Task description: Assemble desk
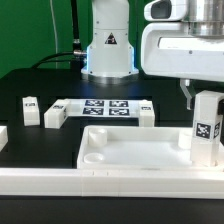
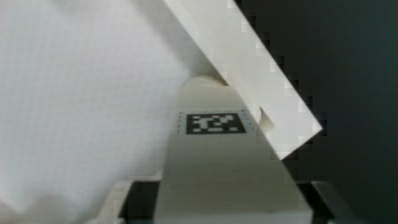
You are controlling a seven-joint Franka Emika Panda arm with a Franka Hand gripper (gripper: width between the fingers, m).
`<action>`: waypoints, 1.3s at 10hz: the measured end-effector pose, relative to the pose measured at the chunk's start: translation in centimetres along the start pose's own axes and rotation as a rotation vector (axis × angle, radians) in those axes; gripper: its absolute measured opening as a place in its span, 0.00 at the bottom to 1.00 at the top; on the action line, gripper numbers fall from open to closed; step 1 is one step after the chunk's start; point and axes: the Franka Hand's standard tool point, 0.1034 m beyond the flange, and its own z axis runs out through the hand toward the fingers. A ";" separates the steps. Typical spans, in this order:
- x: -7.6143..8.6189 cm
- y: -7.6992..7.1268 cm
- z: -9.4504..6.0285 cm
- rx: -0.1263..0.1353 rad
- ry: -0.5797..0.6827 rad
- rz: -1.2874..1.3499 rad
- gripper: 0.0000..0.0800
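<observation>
The gripper (image 1: 204, 100) is clamping its two fingers (image 2: 320, 203) onto a white block leg (image 1: 207, 130), holding it upright by its upper part, with one dark finger showing on each side of the block in the wrist view. The leg's black-and-white tag (image 2: 217, 122) is facing the wrist camera, and another tag is showing on the leg's side in the exterior view. Directly beneath the gripper, the leg's lower end is reaching down to the end corner of the tabletop (image 1: 130, 155), the large white tray lying flat on the dark table (image 1: 30, 80) (whether the leg is actually sitting in the round corner socket cannot be told, since the block is hiding it). In the wrist view the tabletop's raised wall (image 2: 249, 70) is running diagonally past the far end of the held leg. The rest of the tabletop is stretching away from the gripper toward the exterior view's left. Beyond the tray, on that same side of the gripper, the marker board (image 1: 105, 107) is lying flat, with a second leg (image 1: 147, 112) lying nearest the gripper at the board's end, a third leg (image 1: 55, 117) at the board's other end, and a fourth leg (image 1: 30, 108) lying farthest from the gripper. A long white rail (image 1: 40, 181) is running along the tray's near edge, below the gripper.
</observation>
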 end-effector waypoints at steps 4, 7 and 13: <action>0.1 0.0 0.0 0.008 -0.012 0.174 0.36; -0.2 -0.2 0.0 0.008 -0.013 0.014 0.75; -0.2 -0.1 0.0 0.004 -0.004 -0.602 0.81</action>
